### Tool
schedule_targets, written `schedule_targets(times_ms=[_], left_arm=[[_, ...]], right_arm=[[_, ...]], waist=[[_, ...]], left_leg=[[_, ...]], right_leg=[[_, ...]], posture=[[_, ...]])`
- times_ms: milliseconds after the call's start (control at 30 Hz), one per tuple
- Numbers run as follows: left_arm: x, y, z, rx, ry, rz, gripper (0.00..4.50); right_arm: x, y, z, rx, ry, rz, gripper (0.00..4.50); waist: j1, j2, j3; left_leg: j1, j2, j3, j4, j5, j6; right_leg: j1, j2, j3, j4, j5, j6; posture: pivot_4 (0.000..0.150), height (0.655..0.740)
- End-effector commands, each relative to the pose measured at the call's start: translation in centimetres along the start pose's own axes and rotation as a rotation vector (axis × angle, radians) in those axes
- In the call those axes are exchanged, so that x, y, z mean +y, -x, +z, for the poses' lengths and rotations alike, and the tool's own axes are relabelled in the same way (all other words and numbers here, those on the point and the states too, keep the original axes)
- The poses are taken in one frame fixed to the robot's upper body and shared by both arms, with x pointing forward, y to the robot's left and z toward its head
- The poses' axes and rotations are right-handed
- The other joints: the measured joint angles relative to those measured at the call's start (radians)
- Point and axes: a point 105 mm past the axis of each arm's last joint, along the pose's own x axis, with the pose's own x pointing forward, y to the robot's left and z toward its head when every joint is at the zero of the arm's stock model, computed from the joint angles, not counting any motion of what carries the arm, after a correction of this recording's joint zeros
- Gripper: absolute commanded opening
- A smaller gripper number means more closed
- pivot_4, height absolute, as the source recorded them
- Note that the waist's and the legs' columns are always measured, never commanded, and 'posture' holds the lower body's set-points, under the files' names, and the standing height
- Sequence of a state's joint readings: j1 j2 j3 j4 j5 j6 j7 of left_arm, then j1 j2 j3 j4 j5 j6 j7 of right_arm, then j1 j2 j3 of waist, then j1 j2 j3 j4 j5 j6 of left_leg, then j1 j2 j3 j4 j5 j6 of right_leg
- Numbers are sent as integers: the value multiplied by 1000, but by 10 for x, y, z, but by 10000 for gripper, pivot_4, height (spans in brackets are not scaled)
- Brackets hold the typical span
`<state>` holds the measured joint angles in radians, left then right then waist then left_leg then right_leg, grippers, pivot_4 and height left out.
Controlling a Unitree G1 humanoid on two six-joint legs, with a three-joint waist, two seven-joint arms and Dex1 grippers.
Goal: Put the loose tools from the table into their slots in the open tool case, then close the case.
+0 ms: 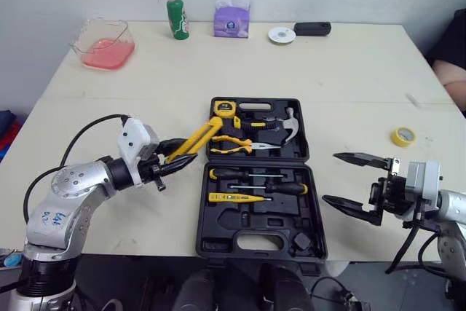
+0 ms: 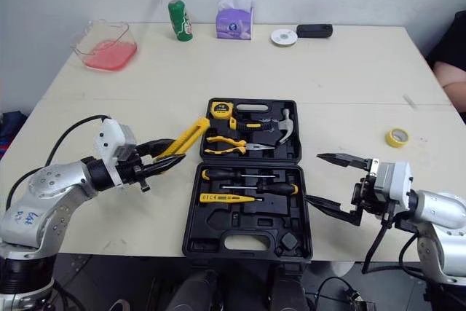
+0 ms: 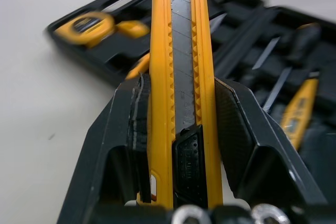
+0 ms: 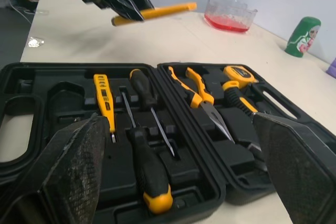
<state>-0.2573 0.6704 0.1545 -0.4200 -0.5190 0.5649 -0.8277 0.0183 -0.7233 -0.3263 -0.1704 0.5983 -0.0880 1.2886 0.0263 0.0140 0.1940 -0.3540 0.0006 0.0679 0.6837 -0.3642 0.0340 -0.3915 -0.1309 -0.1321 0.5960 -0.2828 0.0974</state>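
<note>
Yellow knife (image 1: 194, 139) held beside open black case (image 1: 249, 213).

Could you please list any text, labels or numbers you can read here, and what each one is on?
None can be read.
Green bottle: label too small.
Purple tissue box: print too small.
Tape measure: label blurred.

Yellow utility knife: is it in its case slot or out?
Out. The left tool is shut on the yellow utility knife, holding it in the air by the open tool case's left edge.
</note>
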Motion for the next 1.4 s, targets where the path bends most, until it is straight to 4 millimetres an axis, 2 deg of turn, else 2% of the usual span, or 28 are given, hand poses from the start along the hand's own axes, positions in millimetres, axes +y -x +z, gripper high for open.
schedule_targets(times_ms=[33, 233, 367, 567, 767, 967, 1133, 1300, 1400], left_arm=[[-38, -13, 23, -58, -49, -280, 12819], [-79, -28, 23, -31, 7, -593, 12819], [-97, -45, 7, 49, -21, -728, 12819], [-95, -60, -16, 113, -42, -723, 12819], [-94, -69, -28, 140, -50, -676, 12819], [-100, -72, -33, 176, -24, -682, 12819], [-99, -73, -43, 231, -82, -655, 12819], [-101, -72, -52, 265, -68, -645, 12819], [-95, -76, -61, 314, -90, -588, 12819]], right_arm=[[2, 7, 8, 15, 42, -15, 45000], [6, 18, 3, 57, 39, -43, 45000], [12, 25, 2, 76, 37, -66, 45000], [22, 32, 8, 98, 29, -75, 45000], [30, 34, 15, 120, 7, -75, 45000], [28, 22, 27, 112, 14, -68, 45000], [24, 16, 31, 115, 4, -48, 45000], [23, 16, 31, 123, -7, -39, 45000], [22, 18, 29, 130, -9, -37, 45000]], waist=[[2, 0, 0], [0, 0, 0], [1, 0, 0], [2, 0, 0], [2, 0, 0], [1, 0, 0], [2, 0, 0], [3, -1, 0], [2, -1, 0]], left_leg=[[0, 0, 0, 0, 0, 0], [1, -4, 0, 0, 2, 3], [1, -4, 0, 0, 2, 2], [1, -4, 0, 0, 3, 3], [0, -4, 0, 0, 3, 3], [1, -4, 0, 0, 3, 3], [0, -5, 0, 1, 3, 3], [0, -4, -1, 1, 3, 3], [1, -4, -1, 1, 3, 3]], right_leg=[[0, 0, 0, 1, 0, 0], [0, 0, 2, 2, 1, 2], [0, 1, 1, 2, 1, 2], [1, 2, 1, 2, 1, 2], [1, 1, 1, 2, 1, 2], [1, 1, 2, 3, 1, 2], [1, 1, 1, 3, 1, 2], [1, 1, 1, 3, 1, 2], [1, 1, 1, 3, 1, 2]], posture=[[1500, 7400], [1500, 7400], [1500, 7400], [1500, 7400], [1500, 7400], [1500, 7400], [1500, 7400], [1500, 7400], [1500, 7400]])
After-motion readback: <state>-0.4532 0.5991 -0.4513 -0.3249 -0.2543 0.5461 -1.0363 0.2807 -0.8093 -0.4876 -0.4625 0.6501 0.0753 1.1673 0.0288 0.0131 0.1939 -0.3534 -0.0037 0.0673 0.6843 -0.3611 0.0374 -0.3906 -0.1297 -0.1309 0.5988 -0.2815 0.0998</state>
